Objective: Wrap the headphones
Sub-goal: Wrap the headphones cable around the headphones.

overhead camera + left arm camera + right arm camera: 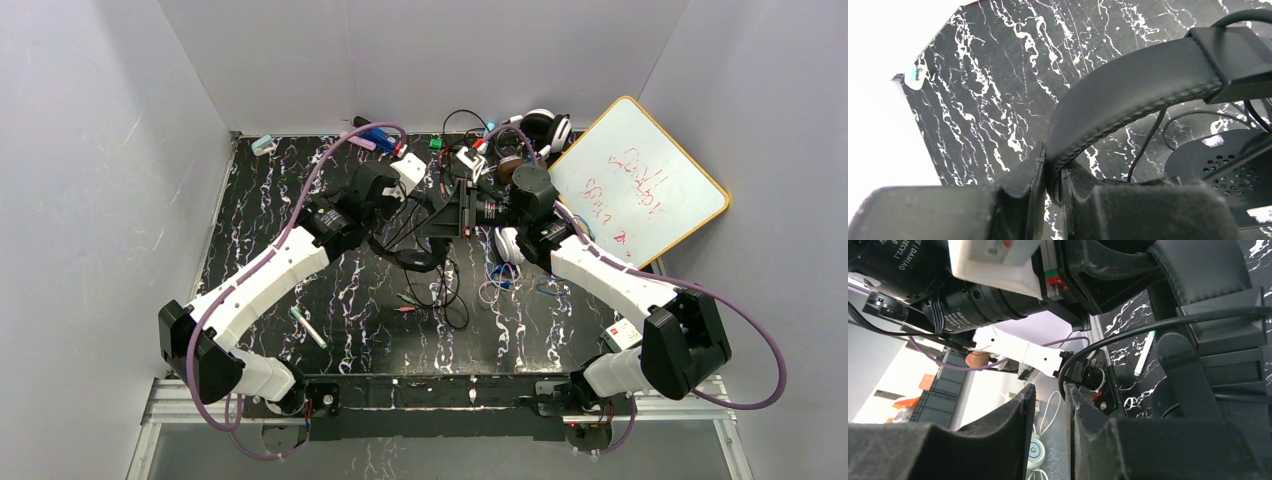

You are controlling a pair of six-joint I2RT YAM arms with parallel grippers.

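The black headphones (438,218) hang between my two grippers above the table's middle. My left gripper (418,205) is shut on their padded black headband (1128,95), which is pinched between the fingers at the gripper's tips (1053,157). One perforated ear cup (1218,165) sits to the right. My right gripper (463,211) faces it, jaws slightly apart with nothing between them (1050,390). The thin black cord (1148,327) curls past the tip of its right finger (1083,415). White headphones (545,126) and brown ear cups (510,168) lie at the back.
A whiteboard (640,185) leans at the right. A green-tipped pen (308,328) lies front left. Loose cords (450,290) trail over the marbled table (260,220). A white ear cup (507,244) sits by the right arm. Small clutter, including a blue item (378,137), lines the back edge.
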